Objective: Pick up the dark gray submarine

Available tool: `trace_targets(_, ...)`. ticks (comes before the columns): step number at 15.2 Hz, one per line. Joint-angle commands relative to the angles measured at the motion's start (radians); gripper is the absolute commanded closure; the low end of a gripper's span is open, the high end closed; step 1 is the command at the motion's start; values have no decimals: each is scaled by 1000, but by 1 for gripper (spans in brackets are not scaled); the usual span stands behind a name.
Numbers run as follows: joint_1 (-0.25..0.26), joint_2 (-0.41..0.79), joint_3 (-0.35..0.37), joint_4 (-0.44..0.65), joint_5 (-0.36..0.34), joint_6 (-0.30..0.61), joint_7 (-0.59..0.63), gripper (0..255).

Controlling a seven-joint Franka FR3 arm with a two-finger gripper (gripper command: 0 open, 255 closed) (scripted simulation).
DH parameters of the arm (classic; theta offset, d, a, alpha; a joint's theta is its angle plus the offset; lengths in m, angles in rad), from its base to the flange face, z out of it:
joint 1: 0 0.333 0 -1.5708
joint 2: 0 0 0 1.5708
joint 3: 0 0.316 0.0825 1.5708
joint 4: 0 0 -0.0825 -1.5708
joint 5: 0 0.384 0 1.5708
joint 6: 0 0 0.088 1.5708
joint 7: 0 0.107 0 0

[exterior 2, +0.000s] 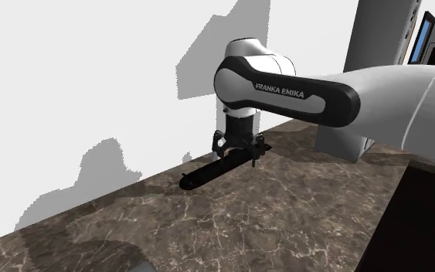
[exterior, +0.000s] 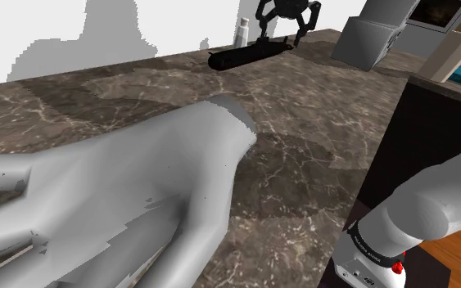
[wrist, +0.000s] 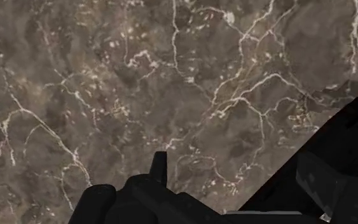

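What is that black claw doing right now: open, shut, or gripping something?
Gripper: cannot be told; it hangs right over one end of the dark submarine.

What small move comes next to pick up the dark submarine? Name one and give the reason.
Probably turn and shift the gripper so that the hull lies between the jaws. In the shoulder view the gripper sits low over the dark submarine, which lies on the marble counter. The jaws appear to stand apart, one over the hull and the other off to its side, near its end at that view's right. A grip there would be off-centre, so the hull may tip when lifted.
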Motion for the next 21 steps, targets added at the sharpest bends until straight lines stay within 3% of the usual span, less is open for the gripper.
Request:
trace_targets(1, -14, 96, 12, 110, -9, -21, 118, 0)
trace_targets(10, -31, 498, -29, 635, -43, -161, 535, 0)
trace_targets(11, -30, 509, -32, 651, -43, -166, 545, 0)
trace_targets(18, -45, 443, -35, 448, -29, -28, 535, 0)
trace_targets(20, -45, 443, -35, 448, -29, -28, 535, 0)
trace_targets(21, -45, 441, -35, 445, -28, -27, 534, 255)
